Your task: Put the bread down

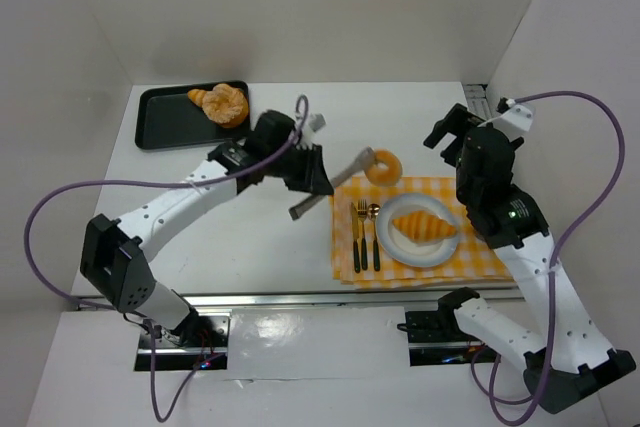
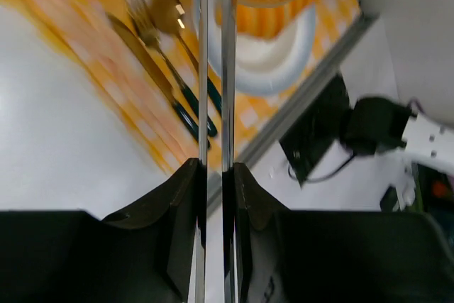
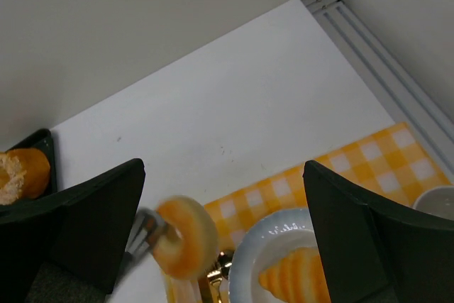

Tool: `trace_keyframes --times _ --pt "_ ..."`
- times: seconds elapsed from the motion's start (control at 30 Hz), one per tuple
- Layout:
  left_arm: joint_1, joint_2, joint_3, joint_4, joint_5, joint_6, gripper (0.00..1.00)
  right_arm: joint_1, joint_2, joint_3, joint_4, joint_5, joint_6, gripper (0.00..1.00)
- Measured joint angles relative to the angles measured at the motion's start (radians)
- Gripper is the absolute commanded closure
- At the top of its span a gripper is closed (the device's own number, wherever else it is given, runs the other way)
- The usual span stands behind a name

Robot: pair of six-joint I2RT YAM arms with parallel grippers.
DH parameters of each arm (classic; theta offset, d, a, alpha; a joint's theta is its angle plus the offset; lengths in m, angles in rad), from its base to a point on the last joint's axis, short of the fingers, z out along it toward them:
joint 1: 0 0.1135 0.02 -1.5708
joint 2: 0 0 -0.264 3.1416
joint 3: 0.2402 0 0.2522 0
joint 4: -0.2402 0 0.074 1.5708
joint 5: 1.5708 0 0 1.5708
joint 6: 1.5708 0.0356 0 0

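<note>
One croissant [image 1: 424, 224] on white plate [image 1: 397, 246]

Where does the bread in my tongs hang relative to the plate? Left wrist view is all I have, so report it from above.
Observer: In the top view, the golden ring-shaped bread in the long metal tongs appears past the far-left rim of the round white plate, not over its middle.
Operator: Report the right arm.
Observer: The right gripper is open and empty, beyond the far edge of the yellow-and-white checked cloth.
Operator: Describe the table's far left corner.
Observer: A black rectangular tray there holds what look like two golden pastries.
</note>
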Motion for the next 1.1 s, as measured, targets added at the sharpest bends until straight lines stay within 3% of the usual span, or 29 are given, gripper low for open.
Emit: trace_keyframes --times 0.1,0.3,0.6,0.63,0.7,0.8,0.83,0.93,1.0,1.1 --pt "-0.113 0.004 -0.078 0.018 -0.004 -0.027 1.00 0.000 -0.029 0.028 -0.014 0.036 -0.014 0.00" --pt "-0.274 0.061 -0.088 0.058 -0.071 -0.054 1.00 0.000 -0.047 0.061 -0.043 0.077 -0.026 0.00" --pt "-0.346 0.094 -0.088 0.064 -0.189 -0.049 0.98 0.000 -0.031 0.063 -0.066 0.079 -0.030 0.00" --pt "-0.349 0.096 -0.088 0.064 -0.207 -0.047 0.95 0.000 -0.028 0.063 -0.066 0.079 -0.030 0.00" --pt "-0.354 0.103 -0.088 0.060 -0.237 -0.043 0.78 0.000 -0.023 0.063 -0.066 0.075 -0.031 0.00" --pt "-0.359 0.118 -0.088 0.056 -0.255 -0.025 0.64 0.000 -0.018 0.063 -0.067 0.067 -0.033 0.00" --pt "-0.361 0.124 -0.088 0.056 -0.257 -0.023 0.51 0.000 -0.016 0.063 -0.067 0.064 -0.033 0.00" --pt "-0.365 0.135 -0.088 0.053 -0.265 -0.016 0.44 0.000 -0.011 0.063 -0.067 0.056 -0.033 0.00" --pt "-0.368 0.137 -0.088 0.045 -0.270 -0.004 0.33 0.000 -0.005 0.063 -0.067 0.054 -0.033 0.00" --pt "-0.372 0.137 -0.088 0.042 -0.276 0.002 0.32 0.000 0.002 0.063 -0.068 0.047 -0.033 0.00"
